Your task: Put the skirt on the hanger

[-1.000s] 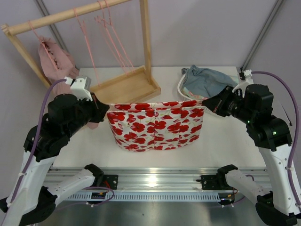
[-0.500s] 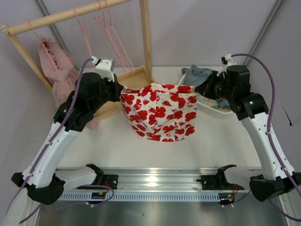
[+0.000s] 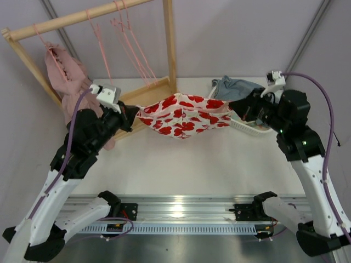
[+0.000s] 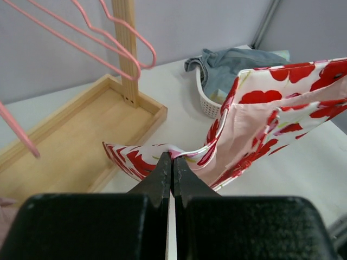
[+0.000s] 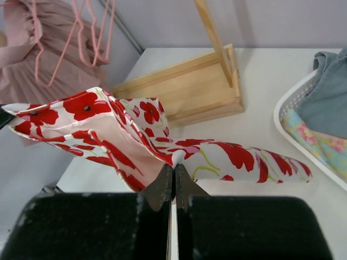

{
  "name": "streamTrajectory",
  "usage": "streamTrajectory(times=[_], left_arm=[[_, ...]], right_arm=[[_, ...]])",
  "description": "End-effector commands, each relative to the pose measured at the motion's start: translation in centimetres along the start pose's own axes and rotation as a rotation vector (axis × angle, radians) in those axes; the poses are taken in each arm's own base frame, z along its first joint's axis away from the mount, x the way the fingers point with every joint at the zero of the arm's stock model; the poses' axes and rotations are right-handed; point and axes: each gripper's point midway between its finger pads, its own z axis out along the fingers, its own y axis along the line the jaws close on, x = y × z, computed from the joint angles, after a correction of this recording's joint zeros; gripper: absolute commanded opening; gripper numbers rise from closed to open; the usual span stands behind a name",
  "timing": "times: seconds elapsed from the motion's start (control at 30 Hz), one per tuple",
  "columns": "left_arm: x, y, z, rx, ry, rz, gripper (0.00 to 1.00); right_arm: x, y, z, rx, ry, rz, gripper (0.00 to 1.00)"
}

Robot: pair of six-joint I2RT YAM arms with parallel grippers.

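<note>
The skirt [image 3: 184, 112], white with big red flowers, hangs stretched in the air between my two grippers, above the table near the rack's base. My left gripper [image 3: 129, 112] is shut on its left waist corner [image 4: 173, 153]. My right gripper [image 3: 235, 105] is shut on its right waist corner [image 5: 174, 162]. The skirt's inside lining shows pale pink in both wrist views. Several thin pink hangers [image 3: 129, 41] hang from the wooden rack's bar behind the skirt; they also show in the left wrist view [image 4: 116, 46] and in the right wrist view [image 5: 81, 32].
A light wooden rack [image 3: 169, 38] stands on a tray-like wooden base [image 3: 151, 98] at the back. A dusty-pink ruffled garment [image 3: 63, 76] hangs at its left end. A white basket [image 3: 241, 125] with blue-grey cloth [image 3: 236, 87] sits at the back right.
Both arms have swung; the skirt, hanging down as a flat panel before, is now pulled out nearly level and drooping in the middle between the grippers.
</note>
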Motion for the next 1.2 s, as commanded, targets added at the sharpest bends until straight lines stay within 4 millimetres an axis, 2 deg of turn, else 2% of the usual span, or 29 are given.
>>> streamTrajectory(times=[0.0, 0.03, 0.07, 0.1, 0.17, 0.2, 0.23, 0.27, 0.33, 0.37, 0.43, 0.47, 0.5, 0.53, 0.57, 0.63, 0.67, 0.7, 0.73, 0.77, 0.83, 0.87, 0.9, 0.93, 1.0, 1.03, 1.1, 1.17], left_arm=[[-0.2, -0.8, -2.4, 0.061, -0.07, -0.043, 0.0], [3.3, -1.0, -2.1, 0.074, 0.006, -0.073, 0.0], [4.4, -1.2, -2.6, 0.086, 0.028, -0.094, 0.0], [5.8, -1.2, -3.2, 0.088, 0.044, -0.115, 0.0], [9.5, -1.4, -3.6, 0.088, 0.126, -0.188, 0.0], [9.9, -1.4, -4.3, 0.091, 0.122, -0.21, 0.0], [11.0, -1.3, -4.5, 0.078, 0.141, -0.246, 0.0], [11.8, -0.8, -4.8, 0.047, 0.163, -0.261, 0.0], [12.2, -0.5, -5.1, 0.022, 0.177, -0.282, 0.0], [11.6, -0.3, -5.2, 0.007, 0.168, -0.281, 0.0], [11.4, 0.7, -4.5, -0.062, 0.192, -0.275, 0.0], [10.7, 0.8, -4.2, -0.076, 0.193, -0.271, 0.0], [11.0, 1.4, -3.7, -0.117, 0.217, -0.263, 0.0], [10.1, 1.6, -3.2, -0.131, 0.212, -0.258, 0.0], [10.2, 1.7, -1.8, -0.149, 0.248, -0.247, 0.0], [8.9, 1.6, 0.1, -0.137, 0.226, -0.212, 0.0], [9.4, 1.6, 1.7, -0.139, 0.252, -0.197, 0.0], [7.1, 1.4, 2.4, -0.121, 0.205, -0.178, 0.0], [6.2, 1.2, 3.4, -0.109, 0.185, -0.168, 0.0], [6.3, 1.3, 4.9, -0.113, 0.203, -0.15, 0.0], [1.5, 0.9, 5.7, -0.083, 0.098, -0.103, 0.0], [-0.8, 0.8, 5.8, -0.076, 0.05, -0.085, 0.0], [-1.7, 0.8, 6.3, -0.067, 0.032, -0.043, 0.0], [-5.2, 0.3, 5.6, -0.048, -0.048, -0.025, 0.0], [-7.2, 0.2, 5.5, -0.039, -0.09, 0.027, 0.0], [-9.3, 0.1, 4.7, -0.033, -0.14, 0.038, 0.0], [-10.3, 0.0, 3.8, -0.027, -0.173, 0.057, 0.0], [-9.0, -0.4, 3.7, 0.004, -0.163, 0.061, 0.0]], right_arm=[[2.5, 0.8, -1.9, -0.066, 0.008, -0.033, 0.0], [4.0, 0.4, -2.2, -0.058, 0.043, -0.015, 0.0], [5.5, 0.0, -2.5, -0.051, 0.073, -0.001, 0.0], [8.0, -1.0, -2.8, -0.029, 0.117, 0.021, 0.0], [11.3, -2.8, -3.5, 0.051, 0.191, 0.08, 0.0], [13.8, -3.8, -4.0, 0.089, 0.246, 0.112, 0.0], [14.7, -4.1, -4.3, 0.104, 0.265, 0.133, 0.0], [15.5, -4.4, -4.5, 0.126, 0.279, 0.164, 0.0], [16.5, -4.9, -5.0, 0.155, 0.292, 0.196, 0.0], [16.4, -4.9, -4.9, 0.162, 0.285, 0.21, 0.0], [14.5, -4.6, -4.4, 0.167, 0.241, 0.208, 0.0], [13.6, -4.6, -4.2, 0.176, 0.228, 0.209, 0.0], [12.6, -4.9, -3.8, 0.201, 0.207, 0.199, 0.0], [11.7, -5.2, -3.4, 0.218, 0.199, 0.189, 0.0], [10.1, -5.3, -2.3, 0.235, 0.194, 0.179, 0.0], [8.3, -6.3, -0.8, 0.281, 0.178, 0.146, 0.0], [7.1, -6.7, 0.8, 0.288, 0.185, 0.137, 0.0], [6.0, -6.7, 1.9, 0.275, 0.167, 0.114, 0.0], [5.1, -6.6, 2.9, 0.252, 0.162, 0.111, 0.0], [3.6, -6.4, 4.5, 0.234, 0.153, 0.103, 0.0], [1.3, -6.0, 5.9, 0.196, 0.124, 0.074, 0.0], [-0.9, -5.3, 6.7, 0.168, 0.093, 0.057, 0.0], [-2.2, -4.9, 6.8, 0.154, 0.072, 0.041, 0.0], [-3.3, -4.4, 6.9, 0.138, 0.052, 0.02, 0.0], [-6.4, -2.8, 6.4, 0.09, -0.021, -0.025, 0.0], [-7.1, -2.3, 6.0, 0.079, -0.045, -0.043, 0.0], [-8.3, -1.8, 4.7, 0.078, -0.102, -0.092, 0.0], [-8.0, -2.2, 3.8, 0.101, -0.123, -0.115, 0.0]])
